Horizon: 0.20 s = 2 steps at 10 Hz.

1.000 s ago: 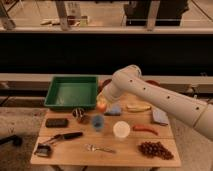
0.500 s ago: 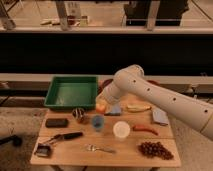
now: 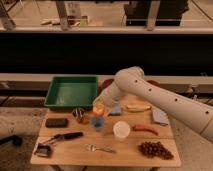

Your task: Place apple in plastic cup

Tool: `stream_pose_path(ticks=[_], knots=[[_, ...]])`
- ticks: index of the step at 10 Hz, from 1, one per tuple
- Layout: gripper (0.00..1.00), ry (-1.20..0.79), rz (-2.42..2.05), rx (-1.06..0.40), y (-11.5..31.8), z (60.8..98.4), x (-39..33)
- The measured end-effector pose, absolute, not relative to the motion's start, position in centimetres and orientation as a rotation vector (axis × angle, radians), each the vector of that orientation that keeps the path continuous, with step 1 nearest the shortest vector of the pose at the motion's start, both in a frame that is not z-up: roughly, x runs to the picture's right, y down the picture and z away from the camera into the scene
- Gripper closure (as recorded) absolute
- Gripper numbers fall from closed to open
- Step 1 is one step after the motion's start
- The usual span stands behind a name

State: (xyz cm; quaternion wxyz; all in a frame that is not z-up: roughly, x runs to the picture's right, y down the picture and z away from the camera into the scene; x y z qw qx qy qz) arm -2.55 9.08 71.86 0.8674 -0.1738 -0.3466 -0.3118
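The apple (image 3: pixel 98 109) is a small yellow-orange fruit held in my gripper (image 3: pixel 99 107), right above the blue plastic cup (image 3: pixel 98 123). The cup stands upright on the wooden table (image 3: pixel 75 155), left of the white cup (image 3: pixel 121 130). My white arm (image 3: pixel 150 95) reaches in from the right and ends over the cup. The gripper is shut on the apple, which sits just at or over the cup's rim.
A green tray (image 3: pixel 72 91) stands at the back left. A banana (image 3: pixel 137 107), a blue-grey cloth (image 3: pixel 160 116), a red chili (image 3: pixel 145 129), grapes (image 3: pixel 155 149), a fork (image 3: pixel 99 148), a black knife (image 3: pixel 67 136) and a dark block (image 3: pixel 56 122) lie around.
My gripper with the apple has moved a little way across, from above the cup's far side to right over its rim.
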Motion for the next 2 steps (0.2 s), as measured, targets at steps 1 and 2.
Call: stream_pose_path(ticks=[1, 2], knots=[[0.99, -0.741, -0.655, -0.368, 9.28, 71.78, -2.77], [0.99, -0.764, -0.656, -0.377, 9.61, 71.76, -3.07]])
